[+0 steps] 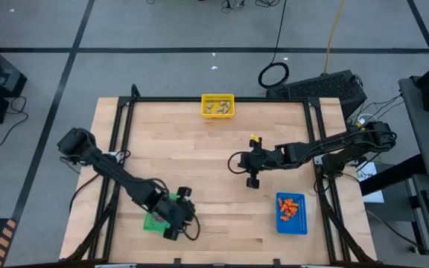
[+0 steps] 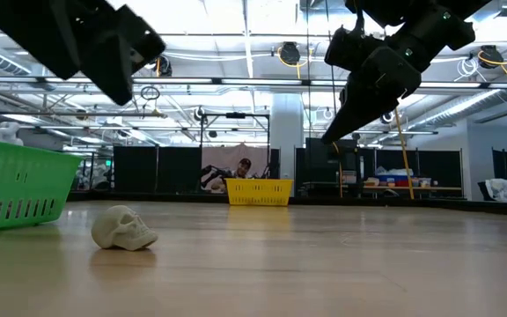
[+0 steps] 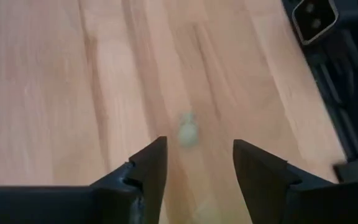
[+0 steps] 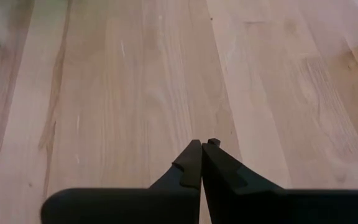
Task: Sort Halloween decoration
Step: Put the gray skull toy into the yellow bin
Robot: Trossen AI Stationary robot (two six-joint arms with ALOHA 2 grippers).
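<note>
Pale skull [image 2: 123, 228] alone on bare tabletop [image 2: 324, 264], just beside green bin [image 2: 20, 187]. Left hand [image 3: 194, 163] above it, open. Right hand [image 4: 202, 163] closed, empty. Probably light, hard, rounded, slippery; best pinched across the sides.

My table [image 1: 199, 156] is pale wood planks in a black frame, standing on a grey floor [image 1: 162, 22] crossed by dark tape lines, with black cables [image 1: 274, 74] coiled behind it. Looking level across it, I see a big hall with white ceiling beams [image 2: 245, 84], bright lights and dark partition panels [image 2: 157, 169]. A person [image 2: 243, 167] sits far back.
</note>
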